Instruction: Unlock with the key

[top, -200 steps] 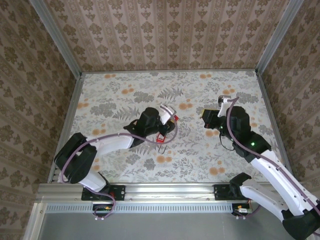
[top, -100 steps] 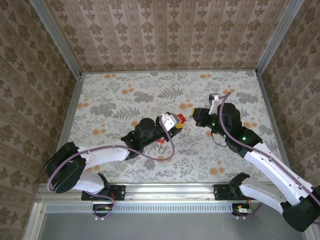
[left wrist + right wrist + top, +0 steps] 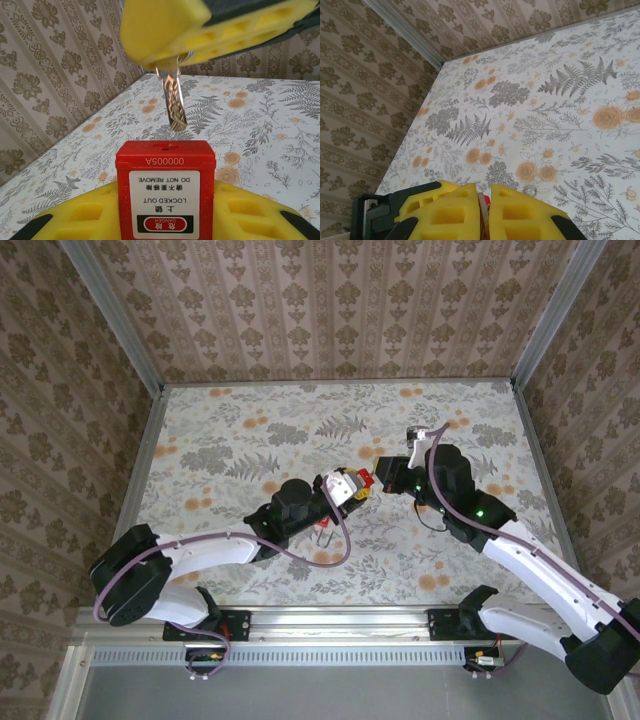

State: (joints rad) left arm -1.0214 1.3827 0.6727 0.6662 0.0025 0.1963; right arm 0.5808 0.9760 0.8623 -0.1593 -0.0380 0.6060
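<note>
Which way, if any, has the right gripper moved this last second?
Yes: the right gripper has moved left in the top view, away from the table's right rail, toward the padlock in the left gripper.

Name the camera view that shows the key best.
The left wrist view: the key hangs close up, its blade tip near the top of the red padlock. The right wrist view shows a metal sliver between the pads of the right gripper. In the top external view it is too small to make out.
</note>
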